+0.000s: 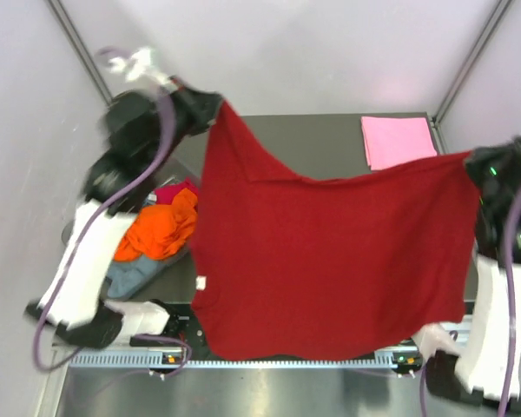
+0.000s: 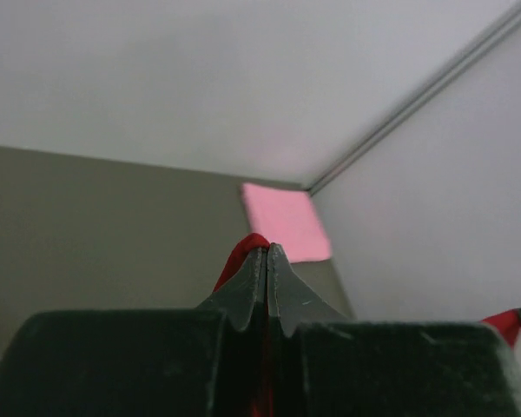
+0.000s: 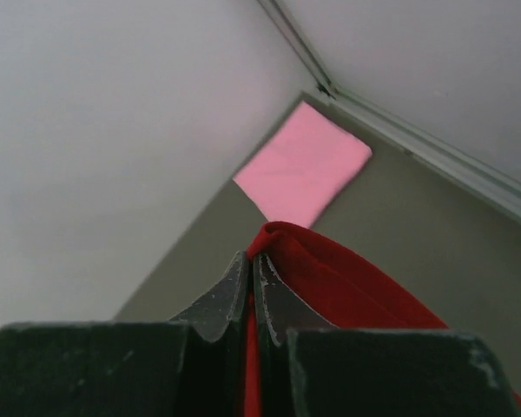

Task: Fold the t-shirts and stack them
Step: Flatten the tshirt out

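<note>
The dark red t-shirt [image 1: 321,261] hangs spread out in the air between both arms, above the table. My left gripper [image 1: 215,106] is shut on its upper left corner; red cloth [image 2: 243,252] pokes out past the closed tips [image 2: 267,252]. My right gripper [image 1: 471,162] is shut on the upper right corner; the red cloth [image 3: 356,287] bulges beside the closed tips [image 3: 250,259]. A folded light pink t-shirt [image 1: 398,140] lies flat at the far right corner of the table; it also shows in the left wrist view [image 2: 286,221] and in the right wrist view [image 3: 304,165].
A heap of t-shirts lies at the left: orange [image 1: 161,228], magenta [image 1: 175,189], grey-blue [image 1: 132,276]. The dark table [image 1: 330,139] is walled by pale panels. The hanging shirt hides most of the table's middle and front.
</note>
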